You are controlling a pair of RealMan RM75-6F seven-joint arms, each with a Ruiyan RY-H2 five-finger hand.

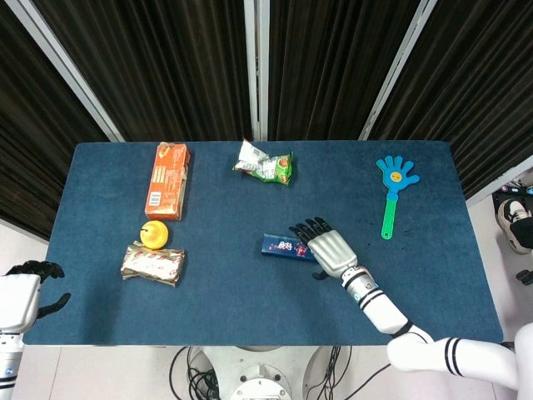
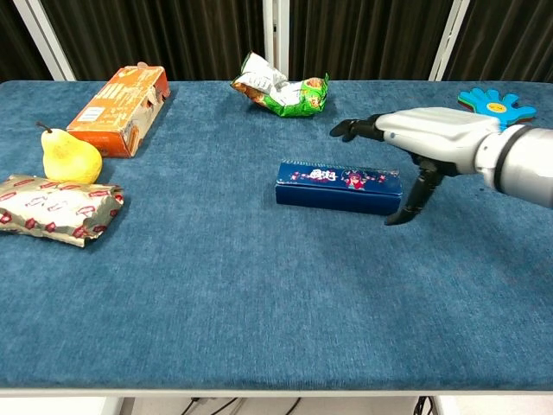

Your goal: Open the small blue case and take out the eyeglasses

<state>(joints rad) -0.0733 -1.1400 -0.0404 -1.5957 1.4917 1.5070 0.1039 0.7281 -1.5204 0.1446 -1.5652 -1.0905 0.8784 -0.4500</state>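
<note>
On the table, blue case [image 2: 338,187] lies lengthwise left-right; right robot hand [image 2: 421,140] spread above.

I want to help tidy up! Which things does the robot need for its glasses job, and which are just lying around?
Needed: blue case, shut; right hand above its right end.

Lying around: pear, orange carton, foil packet, green snack bag, hand clapper.

Matt napped blue cloth over the table [image 2: 216,294], glossy printed blue case [image 2: 339,186], smooth silvery right hand [image 2: 428,138], crinkled foil wrapper [image 2: 56,207].
</note>
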